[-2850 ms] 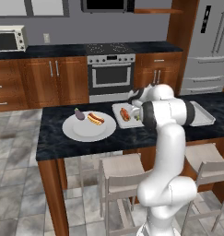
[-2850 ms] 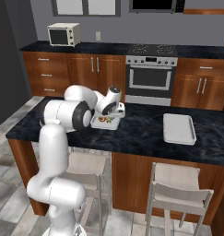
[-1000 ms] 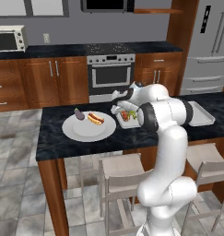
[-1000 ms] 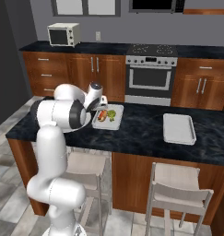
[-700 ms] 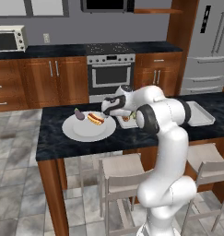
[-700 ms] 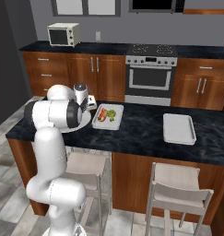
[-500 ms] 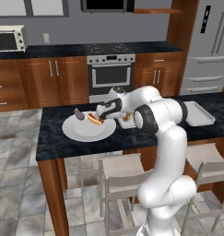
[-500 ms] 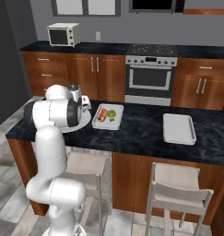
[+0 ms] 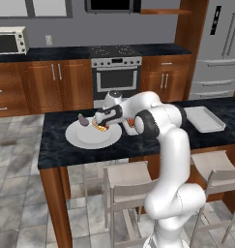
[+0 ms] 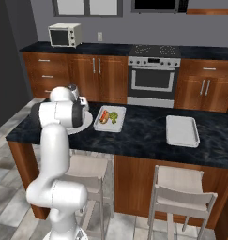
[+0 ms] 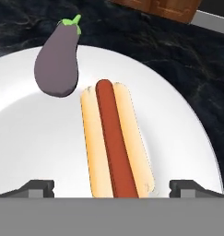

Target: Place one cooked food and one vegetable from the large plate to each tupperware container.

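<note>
My gripper (image 11: 111,186) is spread wide above the large plate (image 11: 35,152), one fingertip either side of a hot dog (image 11: 114,140): pale smooth bun, glossy red-brown sausage. Beside it lies a matte purple eggplant (image 11: 57,62) with a green stem. The plate (image 9: 85,138) is flat, round and white, and sits on a black marbled island counter (image 10: 143,136). The near tupperware container (image 10: 110,118) holds a sausage-like item and something green, too small to identify. The second container (image 10: 182,131) lies well apart to the right. Wood cabinets (image 10: 92,75) run behind.
</note>
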{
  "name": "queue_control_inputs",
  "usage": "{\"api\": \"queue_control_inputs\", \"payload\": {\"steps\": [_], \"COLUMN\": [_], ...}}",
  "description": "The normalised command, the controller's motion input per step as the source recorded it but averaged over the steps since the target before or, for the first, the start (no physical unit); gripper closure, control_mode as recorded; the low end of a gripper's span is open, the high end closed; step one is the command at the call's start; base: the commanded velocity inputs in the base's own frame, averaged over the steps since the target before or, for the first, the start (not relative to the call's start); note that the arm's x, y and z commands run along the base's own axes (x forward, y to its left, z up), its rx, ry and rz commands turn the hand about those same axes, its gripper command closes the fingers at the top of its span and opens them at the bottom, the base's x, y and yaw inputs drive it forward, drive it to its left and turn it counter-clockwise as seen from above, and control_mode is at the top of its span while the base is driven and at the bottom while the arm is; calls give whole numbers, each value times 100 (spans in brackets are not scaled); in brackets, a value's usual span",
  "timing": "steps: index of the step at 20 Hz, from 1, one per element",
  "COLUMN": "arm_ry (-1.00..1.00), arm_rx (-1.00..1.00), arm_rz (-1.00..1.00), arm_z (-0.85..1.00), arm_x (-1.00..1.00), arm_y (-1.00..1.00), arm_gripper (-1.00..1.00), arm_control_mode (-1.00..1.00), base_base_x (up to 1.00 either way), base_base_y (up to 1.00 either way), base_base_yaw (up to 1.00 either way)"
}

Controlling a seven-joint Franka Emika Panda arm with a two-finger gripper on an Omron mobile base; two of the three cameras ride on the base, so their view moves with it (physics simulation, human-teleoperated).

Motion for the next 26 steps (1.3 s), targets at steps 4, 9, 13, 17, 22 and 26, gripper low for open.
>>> {"api": "queue_control_inputs", "payload": {"steps": [4,9,13,17,22,26], "arm_ry": [1,0,0,4,3,12], "arm_rx": [0,0,0,0,0,0], "arm_rz": [0,2,4,3,0,0], "arm_z": [-37,-10,-19,-29,-33,-46], "arm_x": [6,42,48,21,0,-34], "arm_y": [16,0,0,1,16,5], "arm_gripper": [-100,-100,-100,-100,100,100], "arm_control_mode": [-100,-100,-100,-100,-100,-100], "base_base_x": [0,0,0,0,0,0], "base_base_y": [0,0,0,0,0,0], "base_base_yaw": [0,0,0,0,0,0]}}
